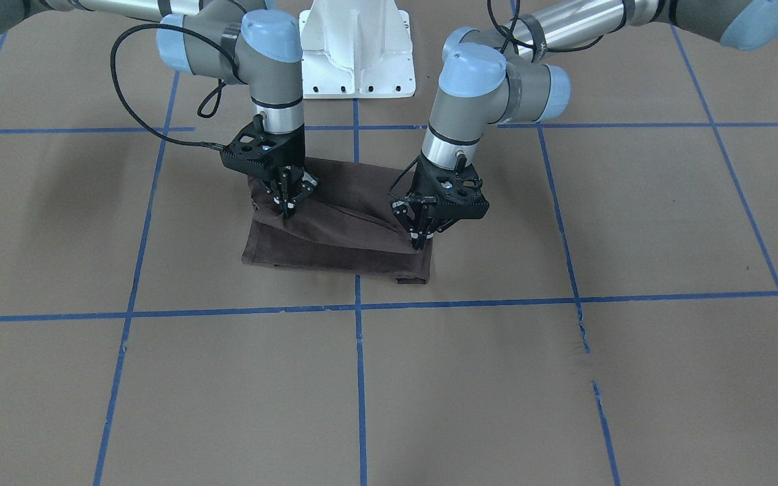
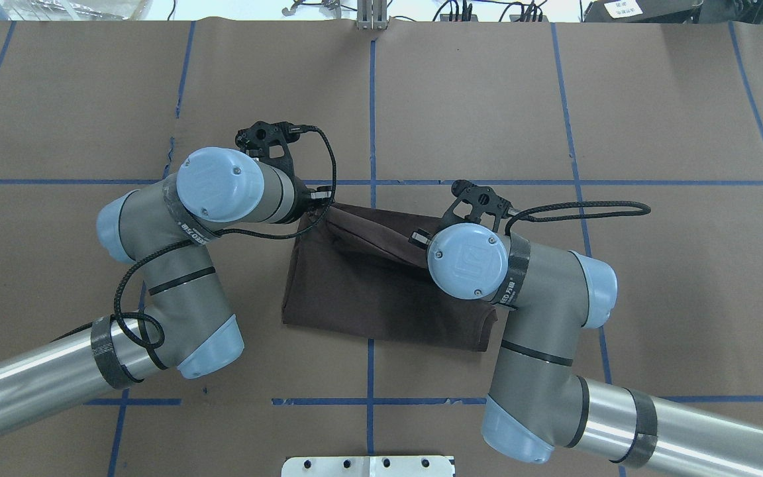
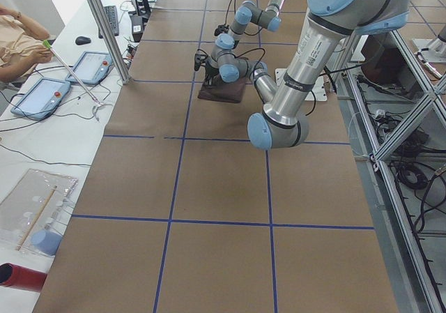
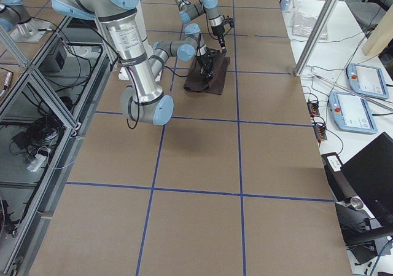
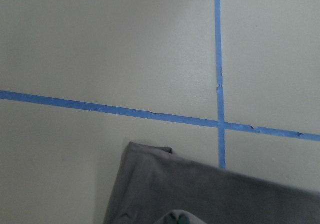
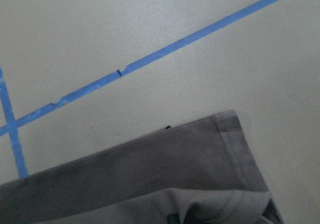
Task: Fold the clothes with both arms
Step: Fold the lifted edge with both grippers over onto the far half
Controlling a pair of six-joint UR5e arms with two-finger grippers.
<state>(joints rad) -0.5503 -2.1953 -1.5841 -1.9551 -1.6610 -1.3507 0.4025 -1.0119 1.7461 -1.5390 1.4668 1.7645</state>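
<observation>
The dark brown T-shirt lies folded into a rectangle on the brown paper table, near the robot's base. It also shows in the overhead view. My left gripper is shut on the shirt's top layer at one end. My right gripper is shut on the top layer at the other end. The pinched layer is raised in a ridge between them over the flat lower layers. In the overhead view both grippers are partly hidden under their wrists. The wrist views show the shirt's edge and a stitched hem. Collar, lettering and tags are hidden.
The white pedestal base stands just behind the shirt. Blue tape lines mark a grid on the table. In the left side view, tablets and an operator sit on a side desk beyond the far table edge.
</observation>
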